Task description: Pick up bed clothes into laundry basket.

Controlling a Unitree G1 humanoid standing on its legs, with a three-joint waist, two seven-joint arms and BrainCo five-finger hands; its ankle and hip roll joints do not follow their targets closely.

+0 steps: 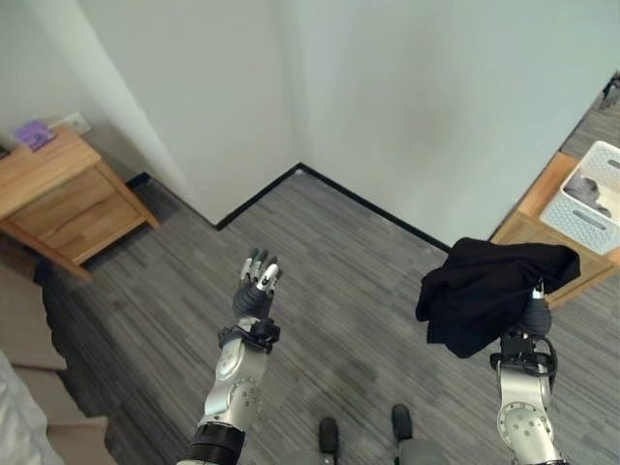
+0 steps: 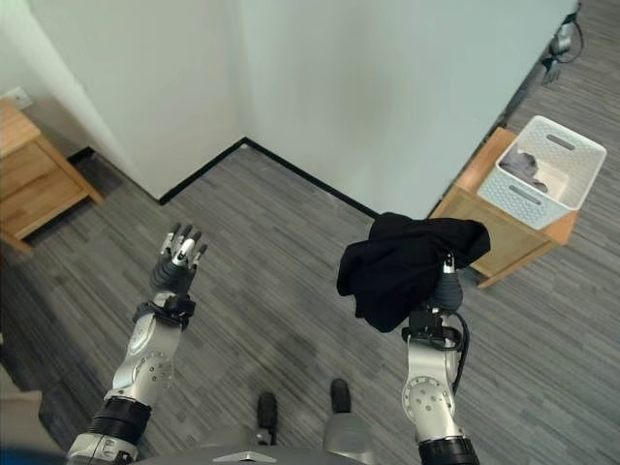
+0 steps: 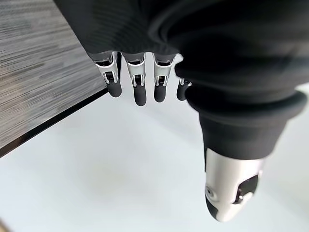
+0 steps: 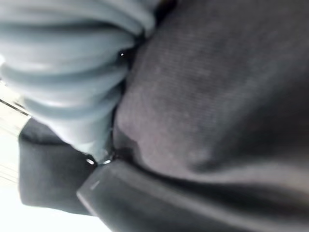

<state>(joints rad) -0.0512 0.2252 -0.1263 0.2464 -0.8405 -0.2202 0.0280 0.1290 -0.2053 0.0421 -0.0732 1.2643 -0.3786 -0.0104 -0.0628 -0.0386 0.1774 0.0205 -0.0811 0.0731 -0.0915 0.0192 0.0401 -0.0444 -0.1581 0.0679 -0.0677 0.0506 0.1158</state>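
Note:
A black garment (image 1: 489,286) hangs bunched over my raised right hand (image 1: 536,315), which carries it above the grey floor; the cloth covers most of the hand. In the right wrist view the same black cloth (image 4: 217,96) lies against the hand's ribbed cover. A white slotted laundry basket (image 2: 528,199) stands on a low wooden table (image 2: 484,242) to the far right, with grey clothing (image 2: 528,167) inside. My left hand (image 1: 257,286) is held up at centre left, fingers (image 3: 140,89) straight, holding nothing.
A white wall corner (image 1: 291,87) with a black skirting stands straight ahead. A wooden nightstand (image 1: 58,199) with a purple item (image 1: 34,134) is at the far left. The edge of a pale bed (image 1: 19,417) shows at the lower left.

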